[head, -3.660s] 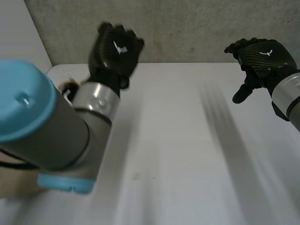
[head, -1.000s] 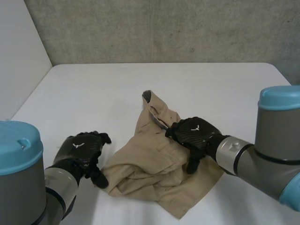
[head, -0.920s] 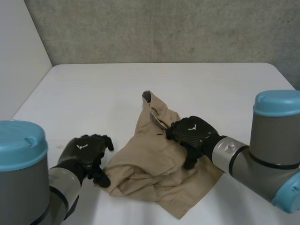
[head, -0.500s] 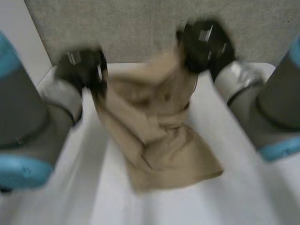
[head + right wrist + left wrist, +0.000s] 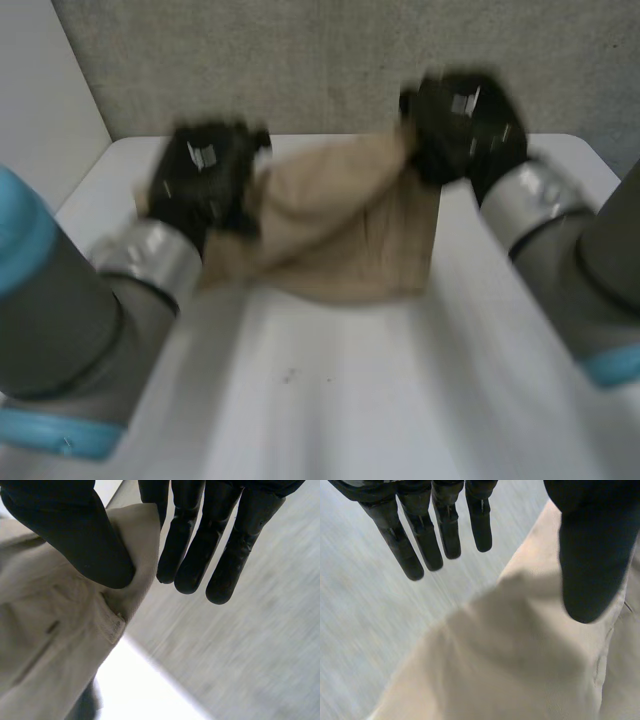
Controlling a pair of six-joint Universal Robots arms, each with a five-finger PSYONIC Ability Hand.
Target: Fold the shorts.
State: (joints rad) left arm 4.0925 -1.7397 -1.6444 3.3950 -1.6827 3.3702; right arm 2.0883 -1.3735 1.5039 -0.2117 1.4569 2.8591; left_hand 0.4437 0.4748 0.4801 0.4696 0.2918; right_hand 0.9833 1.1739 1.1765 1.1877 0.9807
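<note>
No text, number or brand can be read. A small white mark sits on the back of the left hand (image 5: pixel 203 155) and another on the back of the right hand (image 5: pixel 462 103); both are too blurred to make out

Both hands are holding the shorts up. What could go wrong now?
The left hand has just its thumb on the shorts, fingers straight and off the cloth, so that side may slip out. The right hand pinches only a corner, which could pull free. The shorts hang bunched, so they may land creased.
</note>
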